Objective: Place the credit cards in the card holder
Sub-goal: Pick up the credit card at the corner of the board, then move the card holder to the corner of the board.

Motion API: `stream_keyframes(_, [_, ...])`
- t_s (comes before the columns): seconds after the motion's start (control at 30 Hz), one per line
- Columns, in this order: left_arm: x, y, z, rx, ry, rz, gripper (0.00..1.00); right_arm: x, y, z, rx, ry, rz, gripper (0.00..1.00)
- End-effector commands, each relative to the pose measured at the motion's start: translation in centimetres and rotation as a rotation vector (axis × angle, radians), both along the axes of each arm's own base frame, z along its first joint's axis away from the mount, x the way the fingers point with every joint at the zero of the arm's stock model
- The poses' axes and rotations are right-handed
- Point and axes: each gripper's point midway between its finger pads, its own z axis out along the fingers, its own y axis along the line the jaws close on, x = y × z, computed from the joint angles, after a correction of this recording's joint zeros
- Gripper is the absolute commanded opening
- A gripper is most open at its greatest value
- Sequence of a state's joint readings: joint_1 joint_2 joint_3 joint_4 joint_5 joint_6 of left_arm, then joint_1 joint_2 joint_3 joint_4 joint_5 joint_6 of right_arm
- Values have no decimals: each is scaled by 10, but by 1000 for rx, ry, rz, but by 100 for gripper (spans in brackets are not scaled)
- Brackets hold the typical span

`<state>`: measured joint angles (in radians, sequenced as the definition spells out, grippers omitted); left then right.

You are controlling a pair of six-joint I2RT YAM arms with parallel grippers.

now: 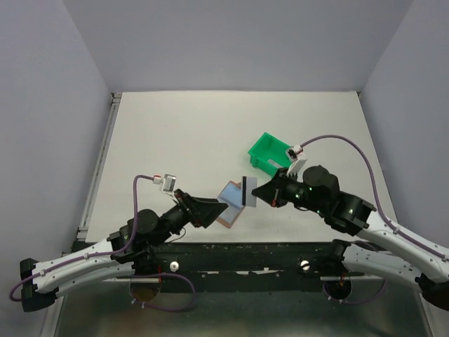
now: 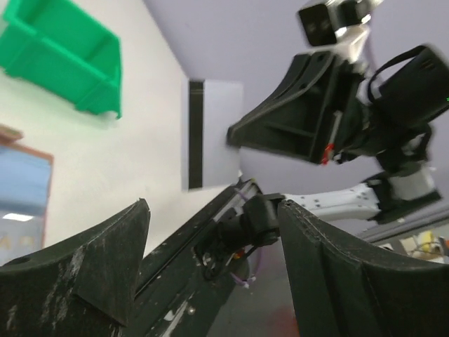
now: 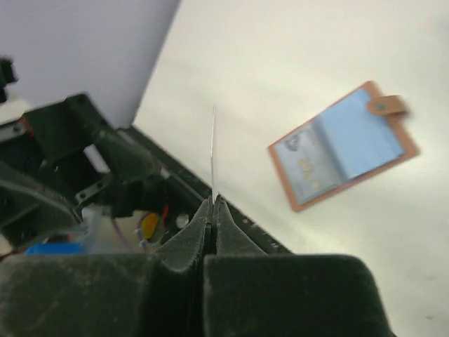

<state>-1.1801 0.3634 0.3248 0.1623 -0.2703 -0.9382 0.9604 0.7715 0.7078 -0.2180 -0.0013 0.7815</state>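
Right tool (image 1: 259,191) clamped tight on one credit card (image 1: 247,191). The card stands on edge in the air, pinched at one long edge, with a dark stripe along one side. It sits just beside the card holder (image 1: 229,204), at the holder's far-right corner in the top view, lifted off the tabletop (image 1: 182,133). In the right wrist view the card shows edge-on as a thin line rising from the shut fingers (image 3: 231,242).

Card holder lies opened flat on the tabletop, with a tan-brown border, a snap tab sticking out at one end and light blue inner faces. One half carries a small mark. Cannot tell whether the blue is cards already in or lining.

Left tool (image 2: 214,210) has its fingers wide apart with nothing between them. It is up in the air, just beside the holder's left edge in the top view, pointing toward the held card. It does not touch the holder.

Green bin (image 1: 269,153) is on the tabletop beyond the holder, to the far right and apart from it, close behind the right tool.
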Motion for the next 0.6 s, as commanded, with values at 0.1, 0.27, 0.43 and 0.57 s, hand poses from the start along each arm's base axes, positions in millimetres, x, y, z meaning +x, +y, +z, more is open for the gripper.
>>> stream_keyframes(0.1, [26, 24, -100, 289, 268, 216, 70, 27, -47, -61, -517, 103, -2, 0])
stream_keyframes(0.27, [29, 29, -133, 380, 369, 266, 46, 48, -26, -77, -599, 101, 166, 0])
stream_keyframes(0.43, [25, 27, -156, 462, 428, 263, 12, 57, 9, -97, -656, 144, 386, 0])
stream_keyframes(0.57, [19, 29, -184, 523, 497, 263, 0, 75, 25, -110, -718, 151, 460, 0])
